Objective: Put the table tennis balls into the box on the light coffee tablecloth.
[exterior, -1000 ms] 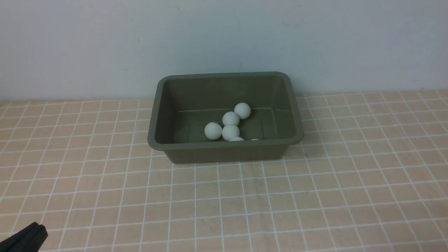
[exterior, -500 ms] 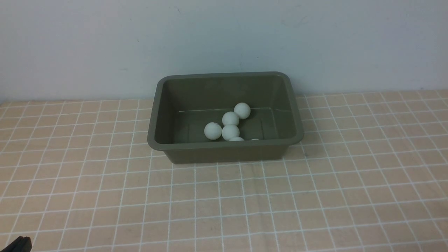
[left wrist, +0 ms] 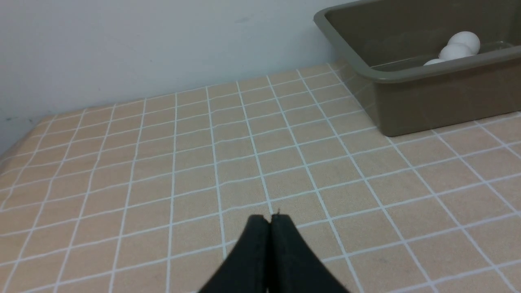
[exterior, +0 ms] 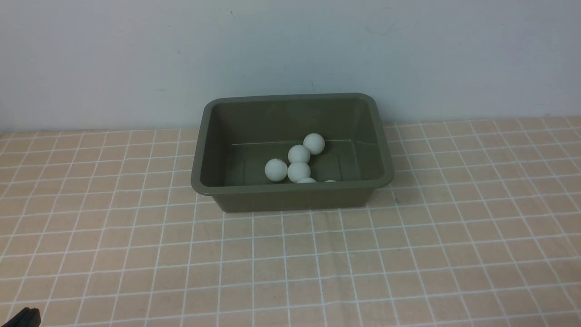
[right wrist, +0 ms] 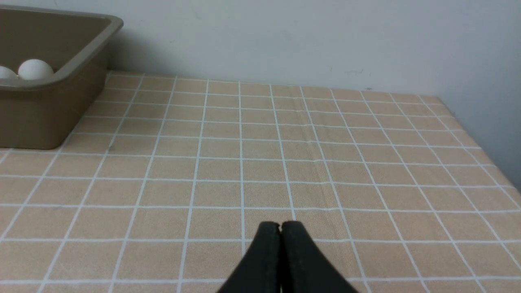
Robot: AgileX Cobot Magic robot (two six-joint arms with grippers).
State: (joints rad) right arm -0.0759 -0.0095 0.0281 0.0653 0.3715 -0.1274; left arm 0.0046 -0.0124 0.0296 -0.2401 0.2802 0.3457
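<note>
The olive-green box (exterior: 290, 194) stands at the back middle of the light coffee tablecloth (exterior: 317, 263). Several white table tennis balls (exterior: 299, 154) lie inside it; two near the front wall are mostly hidden by the rim. The box also shows in the left wrist view (left wrist: 427, 101) and the right wrist view (right wrist: 36, 114), with balls (left wrist: 464, 40) (right wrist: 35, 69) inside. My left gripper (left wrist: 270, 217) is shut and empty, low over the cloth near the front left; only its tip (exterior: 25, 316) shows in the front view. My right gripper (right wrist: 280, 224) is shut and empty, out of the front view.
A pale wall stands right behind the box. The cloth's right edge (right wrist: 480, 138) falls away near the wall in the right wrist view.
My left gripper has drawn back toward the front left corner, leaving only a small tip in the front view. The box and balls have not moved.
</note>
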